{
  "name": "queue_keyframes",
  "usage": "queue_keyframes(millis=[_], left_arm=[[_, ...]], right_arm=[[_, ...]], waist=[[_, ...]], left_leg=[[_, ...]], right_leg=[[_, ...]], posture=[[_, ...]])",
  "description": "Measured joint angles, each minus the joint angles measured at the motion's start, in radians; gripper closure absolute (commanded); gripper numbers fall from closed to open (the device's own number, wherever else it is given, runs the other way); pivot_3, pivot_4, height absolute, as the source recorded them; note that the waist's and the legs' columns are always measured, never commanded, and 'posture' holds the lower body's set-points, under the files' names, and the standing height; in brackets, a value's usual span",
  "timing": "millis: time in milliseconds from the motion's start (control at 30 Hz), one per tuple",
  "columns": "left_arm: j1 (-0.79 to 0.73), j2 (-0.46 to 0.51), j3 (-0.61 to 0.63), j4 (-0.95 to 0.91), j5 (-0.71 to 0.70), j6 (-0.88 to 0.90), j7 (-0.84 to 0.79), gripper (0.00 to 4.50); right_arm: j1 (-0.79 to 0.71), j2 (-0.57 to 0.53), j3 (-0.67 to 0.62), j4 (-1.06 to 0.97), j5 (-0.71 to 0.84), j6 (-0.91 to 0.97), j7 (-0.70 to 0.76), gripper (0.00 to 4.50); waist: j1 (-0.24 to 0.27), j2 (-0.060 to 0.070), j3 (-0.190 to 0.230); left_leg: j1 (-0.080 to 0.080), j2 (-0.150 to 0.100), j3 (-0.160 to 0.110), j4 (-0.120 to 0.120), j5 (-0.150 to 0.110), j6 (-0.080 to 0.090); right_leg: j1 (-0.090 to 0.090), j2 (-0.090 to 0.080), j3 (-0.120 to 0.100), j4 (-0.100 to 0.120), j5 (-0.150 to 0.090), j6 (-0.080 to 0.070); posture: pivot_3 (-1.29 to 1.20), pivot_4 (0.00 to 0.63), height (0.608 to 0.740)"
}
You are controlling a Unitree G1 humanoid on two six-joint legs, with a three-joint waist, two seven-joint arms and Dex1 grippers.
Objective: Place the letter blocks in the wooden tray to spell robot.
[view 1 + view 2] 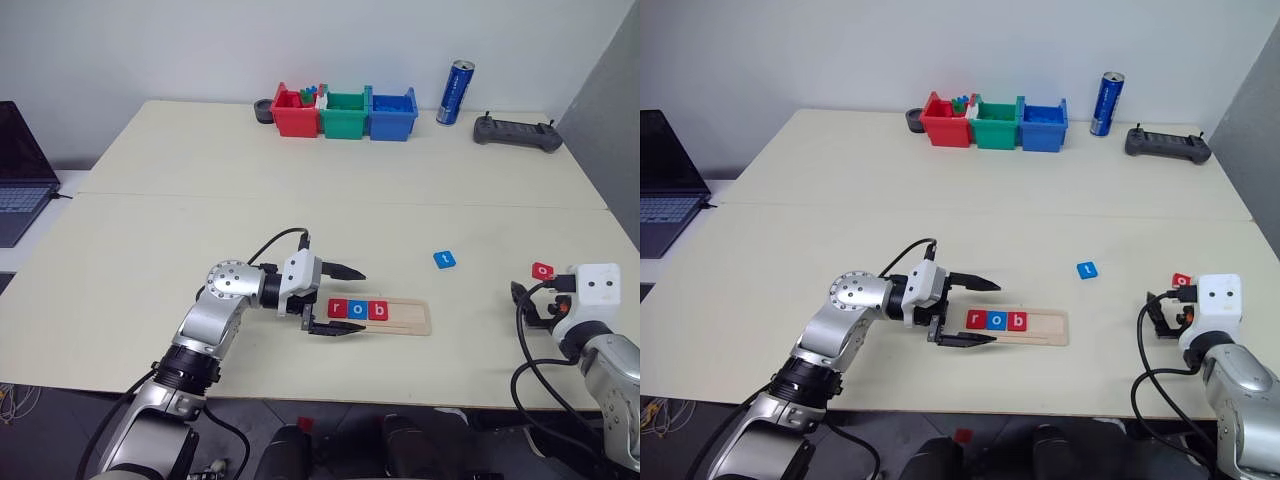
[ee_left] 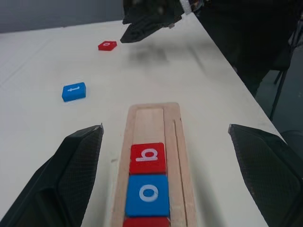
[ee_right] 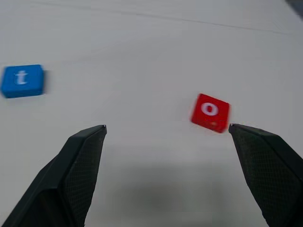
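Observation:
The wooden tray (image 1: 408, 318) lies near the table's front edge. In its left half sit three letter blocks: red r (image 1: 337, 308), blue o (image 1: 357, 309) and red b (image 1: 377, 310). My left gripper (image 1: 344, 300) is open, with one finger on each side of the tray's left end and nothing gripped. A blue t block (image 1: 445, 260) lies loose on the table to the right of the tray. Farther right lies a red o block (image 1: 542, 270). My right gripper (image 3: 168, 127) is open just short of the red o (image 3: 210, 112) and holds nothing.
Red (image 1: 295, 115), green (image 1: 345, 115) and blue (image 1: 392, 113) bins stand in a row at the back, with a blue can (image 1: 455, 92) and a black controller (image 1: 517, 132) to their right. A laptop (image 1: 20, 170) sits at far left.

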Motion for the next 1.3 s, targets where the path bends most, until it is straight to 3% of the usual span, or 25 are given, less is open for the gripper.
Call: queue_keyframes(millis=[367,1067,1167,1300], left_arm=[[-0.047,-0.098,0.018,-0.009,-0.051,0.047,0.068,0.0],[-0.007,-0.08,0.028,-0.096,-0.073,0.115,0.127,0.0],[-0.006,-0.074,0.028,-0.096,-0.073,0.115,0.129,0.0],[-0.007,-0.073,0.028,-0.096,-0.074,0.116,0.132,0.0]], right_arm=[[-0.15,0.023,0.002,0.247,-0.032,-0.075,-0.113,0.05],[-0.335,0.033,0.001,0.581,-0.027,-0.184,-0.176,0.05],[-0.339,0.054,-0.002,0.575,-0.026,-0.185,-0.195,0.67],[-0.34,0.082,-0.001,0.549,-0.019,-0.165,-0.222,2.05]], waist=[[0.0,0.0,0.0],[-0.013,0.001,0.0],[-0.014,0.001,0.0],[-0.014,0.001,0.0]], left_leg=[[0.0,0.0,0.0,0.0,0.0,0.0],[0.0,0.0,0.0,0.0,0.0,0.0],[0.0,0.0,0.0,0.0,0.0,0.0],[0.0,0.0,0.0,0.0,0.0,0.0]], right_leg=[[0.0,0.0,0.0,0.0,0.0,0.0],[0.0,0.0,0.0,0.001,0.0,0.0],[0.0,0.0,0.0,0.001,0.0,0.0],[0.0,0.0,0.0,0.001,0.0,0.0]], posture=[[0.0,0.15,0.74],[0.0,0.15,0.74],[0.0,0.15,0.74],[0.0,0.15,0.74]])
